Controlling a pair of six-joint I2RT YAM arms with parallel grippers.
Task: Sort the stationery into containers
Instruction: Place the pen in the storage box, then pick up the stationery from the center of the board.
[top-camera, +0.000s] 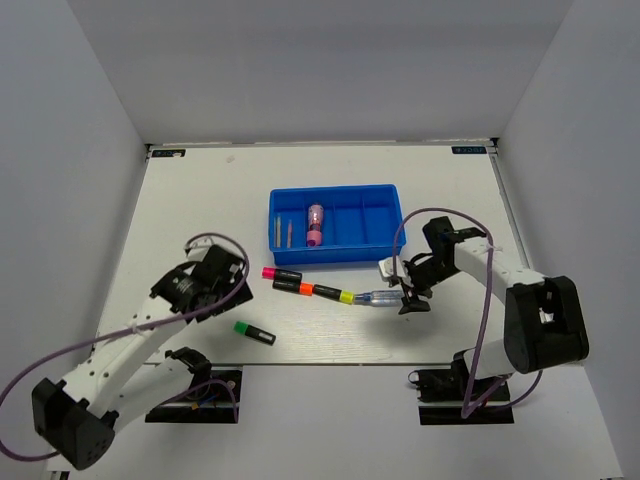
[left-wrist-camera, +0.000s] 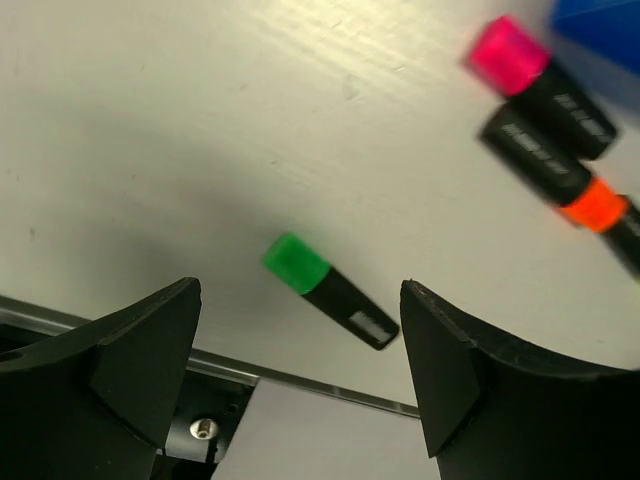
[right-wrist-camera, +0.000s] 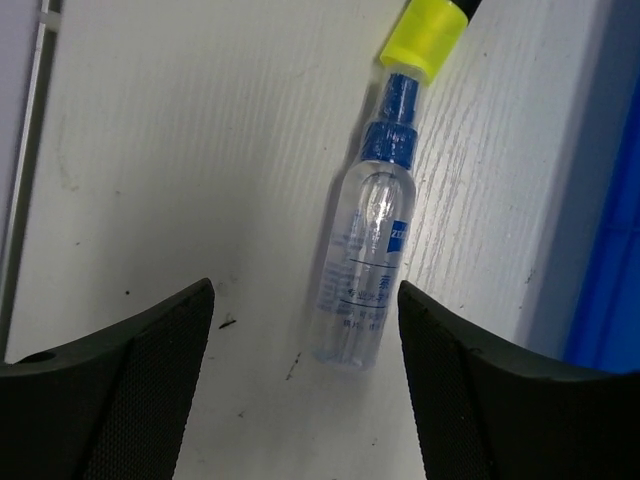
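Observation:
The bright-blue tray (top-camera: 336, 189) holds a pink marker (top-camera: 315, 224) in its second compartment and thin pale sticks (top-camera: 280, 230) in the leftmost. On the table lie pink-capped (top-camera: 281, 274), orange-capped (top-camera: 293, 288), yellow-capped (top-camera: 334, 294) and green-capped (top-camera: 254, 333) highlighters. A clear bluish spray bottle (top-camera: 378, 298) lies by the yellow cap. My right gripper (top-camera: 408, 298) is open and empty, its jaws either side of the bottle's base (right-wrist-camera: 365, 270). My left gripper (top-camera: 236, 288) is open and empty above the green-capped highlighter (left-wrist-camera: 328, 290).
The table's near edge with a metal strip (left-wrist-camera: 330, 388) runs just below the green-capped highlighter. The tray's wall (right-wrist-camera: 612, 250) lies close behind the clear bottle. The pink-capped (left-wrist-camera: 540, 85) and orange-capped (left-wrist-camera: 560, 170) highlighters lie beyond my left gripper.

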